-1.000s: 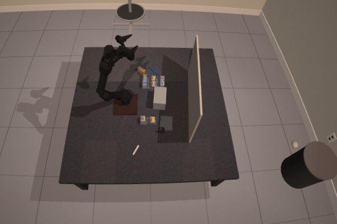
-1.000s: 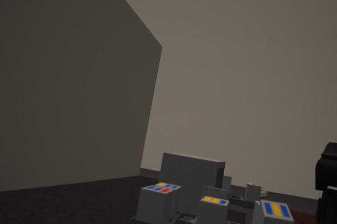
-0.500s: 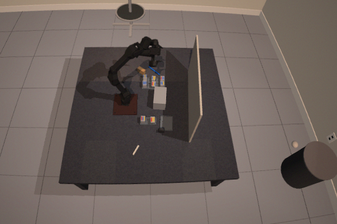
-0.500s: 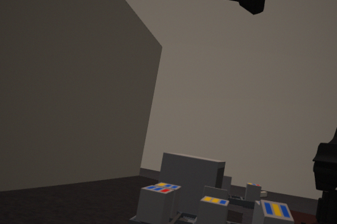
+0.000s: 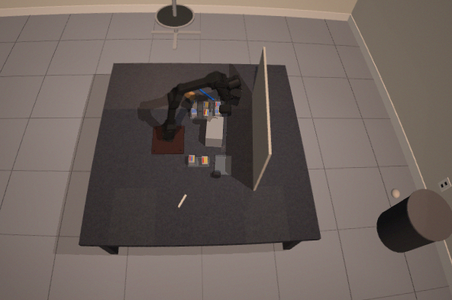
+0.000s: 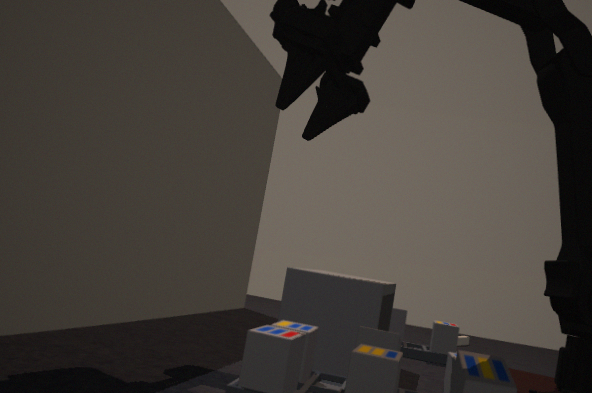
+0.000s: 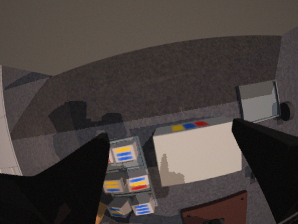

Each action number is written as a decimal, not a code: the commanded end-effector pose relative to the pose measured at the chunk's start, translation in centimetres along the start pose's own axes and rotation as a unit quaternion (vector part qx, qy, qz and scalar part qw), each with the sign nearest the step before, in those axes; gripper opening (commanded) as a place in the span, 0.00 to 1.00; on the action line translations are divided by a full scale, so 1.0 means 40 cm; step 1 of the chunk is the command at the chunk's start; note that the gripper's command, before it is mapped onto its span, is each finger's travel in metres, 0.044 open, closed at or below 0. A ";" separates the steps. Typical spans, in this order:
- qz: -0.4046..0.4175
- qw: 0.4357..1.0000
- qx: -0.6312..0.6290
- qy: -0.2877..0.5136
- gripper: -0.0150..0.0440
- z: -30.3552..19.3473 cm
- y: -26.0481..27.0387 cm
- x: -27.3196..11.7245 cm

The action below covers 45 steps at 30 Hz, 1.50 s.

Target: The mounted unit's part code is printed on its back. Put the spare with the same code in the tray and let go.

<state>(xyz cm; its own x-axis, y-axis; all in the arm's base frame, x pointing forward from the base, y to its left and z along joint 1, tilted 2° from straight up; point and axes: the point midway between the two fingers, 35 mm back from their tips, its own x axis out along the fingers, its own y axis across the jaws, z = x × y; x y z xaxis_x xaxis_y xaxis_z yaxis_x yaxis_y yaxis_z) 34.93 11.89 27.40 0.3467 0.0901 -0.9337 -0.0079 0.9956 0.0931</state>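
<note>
The mounted unit (image 5: 214,129) (image 6: 330,309) (image 7: 200,157) is a pale box; its back edge in the wrist view shows yellow, blue and red patches, left to right. Several spares with coloured stripes stand in a rack beside it, among them one spare (image 6: 272,361) (image 7: 123,153) and another (image 6: 375,371). Two more spares, one at left (image 5: 192,159) and one at right (image 5: 205,160), stand in a smaller rack near the tray. The grey tray (image 5: 221,163) (image 7: 258,103) holds nothing visible. My gripper (image 6: 294,122) (image 7: 173,132) is open and empty, high above the unit and large rack.
A tall upright panel (image 5: 261,114) stands beyond the unit. A black round object (image 5: 216,174) (image 7: 285,111) is at the tray's edge. A blue stick (image 5: 206,94) and an orange object (image 5: 189,95) lie near the large rack. A pale stick (image 5: 182,201) lies on the table.
</note>
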 end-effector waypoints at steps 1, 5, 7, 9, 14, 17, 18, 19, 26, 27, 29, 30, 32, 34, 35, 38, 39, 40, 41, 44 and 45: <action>-0.033 0.992 -0.044 0.112 1.00 -0.010 -0.103 0.120; -0.036 0.989 -0.051 0.132 1.00 -0.014 -0.121 0.138; -0.036 0.989 -0.051 0.132 1.00 -0.014 -0.121 0.138; -0.036 0.989 -0.051 0.132 1.00 -0.014 -0.121 0.138; -0.036 0.989 -0.051 0.132 1.00 -0.014 -0.121 0.138; -0.036 0.989 -0.051 0.132 1.00 -0.014 -0.121 0.138; -0.036 0.989 -0.051 0.132 1.00 -0.014 -0.121 0.138; -0.036 0.989 -0.051 0.132 1.00 -0.014 -0.121 0.138; -0.049 0.990 0.010 0.132 1.00 -0.027 -0.190 0.132; -0.058 0.988 0.051 0.132 1.00 -0.039 -0.236 0.127; -0.075 0.979 0.134 0.132 1.00 -0.071 -0.322 0.117; -0.083 0.972 0.175 0.131 1.00 -0.091 -0.363 0.111; -0.099 0.954 0.252 0.128 1.00 -0.135 -0.436 0.101; -0.114 0.928 0.332 0.125 1.00 -0.188 -0.504 0.090; -0.122 0.912 0.371 0.122 1.00 -0.218 -0.535 0.085; -0.143 0.855 0.485 0.114 1.00 -0.315 -0.612 0.072; -0.149 0.833 0.521 0.111 1.00 -0.350 -0.633 0.068; -0.155 0.810 0.556 0.108 1.00 -0.386 -0.651 0.065; -0.161 0.784 0.590 0.104 1.00 -0.422 -0.667 0.063; -0.170 0.745 0.638 0.099 1.00 -0.476 -0.686 0.060; -0.170 0.745 0.638 0.099 1.00 -0.476 -0.686 0.060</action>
<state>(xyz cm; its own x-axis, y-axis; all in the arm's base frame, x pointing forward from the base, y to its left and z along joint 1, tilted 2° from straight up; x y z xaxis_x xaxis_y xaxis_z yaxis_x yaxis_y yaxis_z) 19.89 -14.25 16.80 -0.0134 -0.0353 -0.9993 0.9670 0.2539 -0.0220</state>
